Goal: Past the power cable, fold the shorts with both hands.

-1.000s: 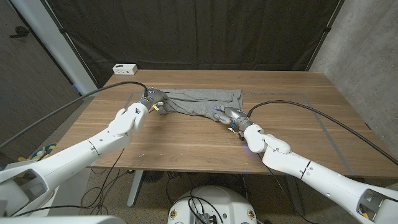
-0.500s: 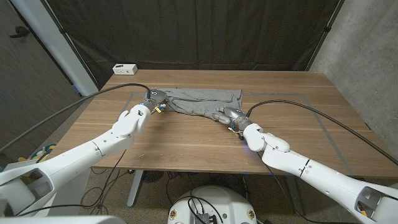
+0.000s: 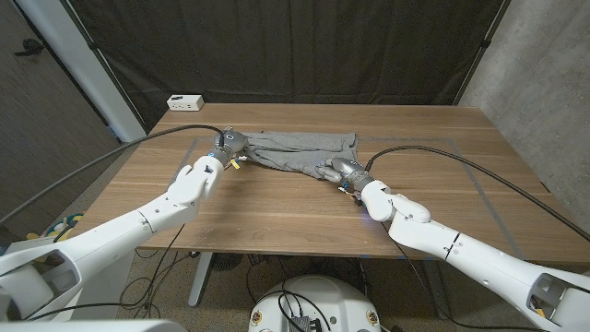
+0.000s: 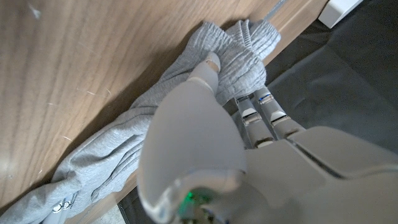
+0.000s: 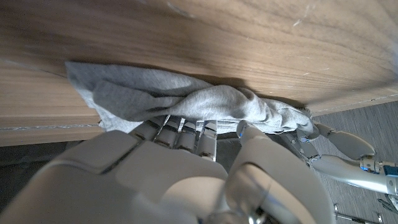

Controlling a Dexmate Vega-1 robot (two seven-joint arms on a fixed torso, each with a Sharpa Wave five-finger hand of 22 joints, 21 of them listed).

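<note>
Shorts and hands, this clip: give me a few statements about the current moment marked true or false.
1. The left hand grips the grey shorts. True.
2. The right hand is lifted clear of the shorts. False: its fingers are in the cloth at the near edge.
3. The shorts lie on the far half of the table. True.
4. The shorts are neatly folded into a square. False: they are bunched and stretched between the hands.
5. A white box sits at the table's far left corner. True.

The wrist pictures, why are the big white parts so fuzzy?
Left wrist view: the left robot hand sits too near the lens, so it blurs, while the shorts stay sharp. Right wrist view: the right robot hand is soft too. Head view: evenly lit, sharp.
</note>
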